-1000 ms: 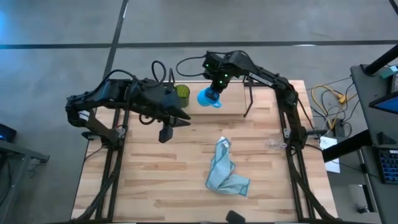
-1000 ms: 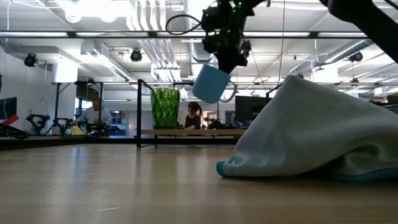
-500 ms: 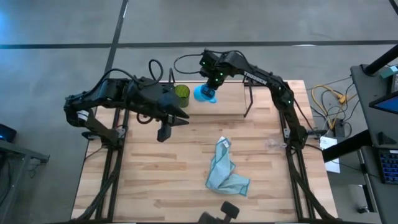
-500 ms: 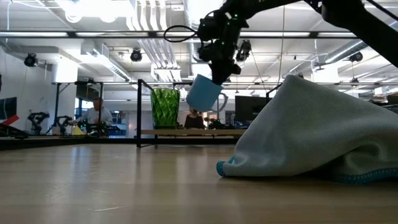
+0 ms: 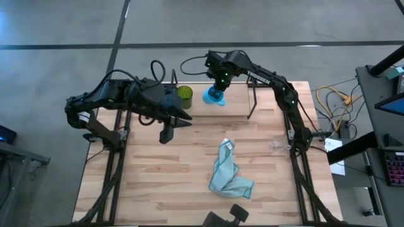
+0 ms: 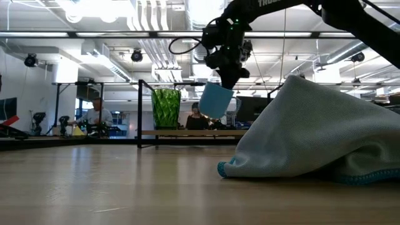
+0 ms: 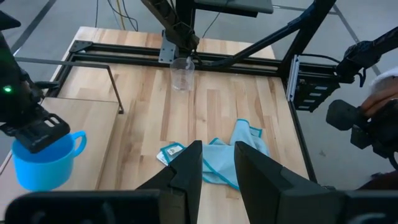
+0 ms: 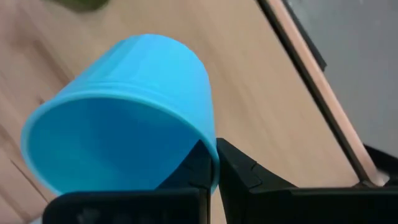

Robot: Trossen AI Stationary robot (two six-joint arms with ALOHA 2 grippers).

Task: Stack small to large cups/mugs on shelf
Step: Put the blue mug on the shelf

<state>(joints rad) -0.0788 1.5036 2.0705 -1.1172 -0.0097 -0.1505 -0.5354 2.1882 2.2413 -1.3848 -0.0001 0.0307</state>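
Observation:
The bright blue cup (image 5: 214,96) hangs from my right gripper (image 5: 219,82), which is shut on it above the shelf. It also shows in the low view (image 6: 217,100). The dark green cup (image 6: 165,108) stands by its base on the shelf board (image 6: 194,133), next to the blue cup. The clear glass (image 7: 181,73) stands on the tabletop near the right edge. My left gripper (image 7: 217,155) is open and empty above the table's left part (image 5: 166,133). My right gripper holds the blue cup by its rim (image 8: 211,158), with one finger (image 8: 198,165) inside the cup and one finger (image 8: 241,171) outside. The fingers come from above, pointing down. The cup hangs tilted, mouth up, clear of the shelf board.
A light blue cloth (image 5: 228,171) lies crumpled in the middle of the tabletop and fills the right of the low view (image 6: 319,131). The shelf's black upright (image 5: 252,101) stands to the right of the blue cup. A person's hand (image 7: 382,93) shows past the table's near edge.
My right gripper has gone down toward the shelf board with the blue cup. It swung toward the green cup and then back a little. The cup stays tilted and clear of the board.

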